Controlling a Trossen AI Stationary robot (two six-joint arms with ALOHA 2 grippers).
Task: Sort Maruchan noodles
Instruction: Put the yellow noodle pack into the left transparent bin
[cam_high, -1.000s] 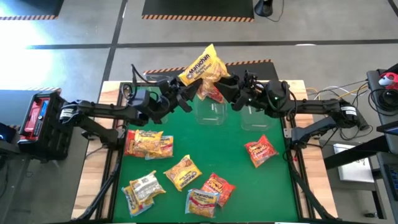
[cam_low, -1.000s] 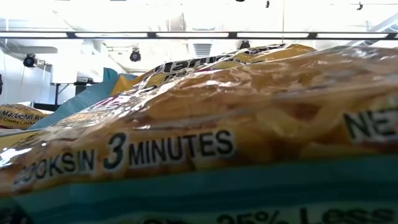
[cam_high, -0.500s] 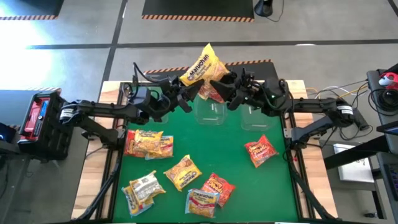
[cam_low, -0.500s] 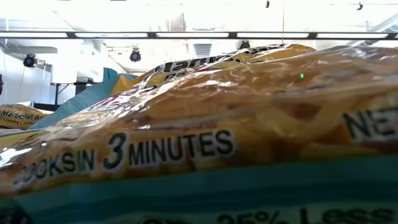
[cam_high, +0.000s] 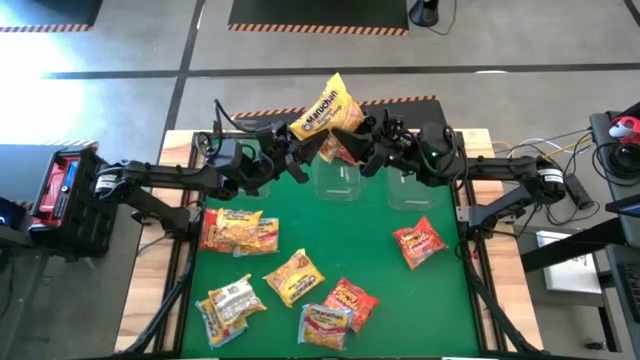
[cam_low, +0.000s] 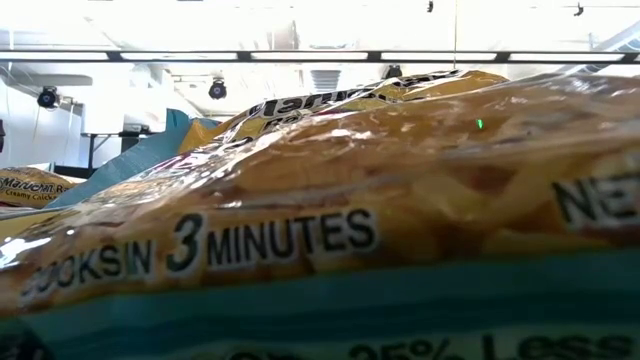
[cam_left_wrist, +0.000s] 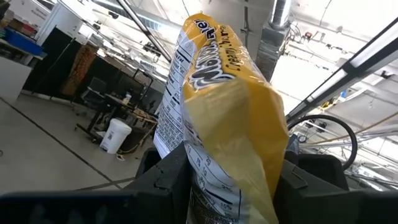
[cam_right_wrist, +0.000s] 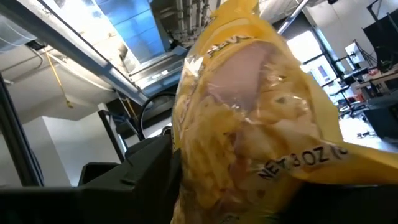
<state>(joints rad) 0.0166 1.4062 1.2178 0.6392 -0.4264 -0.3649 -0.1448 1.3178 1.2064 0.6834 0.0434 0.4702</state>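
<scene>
Both grippers meet at one yellow packet (cam_high: 326, 108): left gripper (cam_high: 297, 150) fingers clamp it; right gripper (cam_high: 367, 152) fingers flank it, grip unclear.

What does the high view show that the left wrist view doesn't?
High view only: the green table, three clear bins at its far edge, loose ramen packets on the mat, a red packet lying apart on the right, and the right hand at the raised packet.

Left wrist view only: the raised packet's printed back panel and the room beyond the table.

Both: the yellow Maruchan packet held up in the left hand.
</scene>
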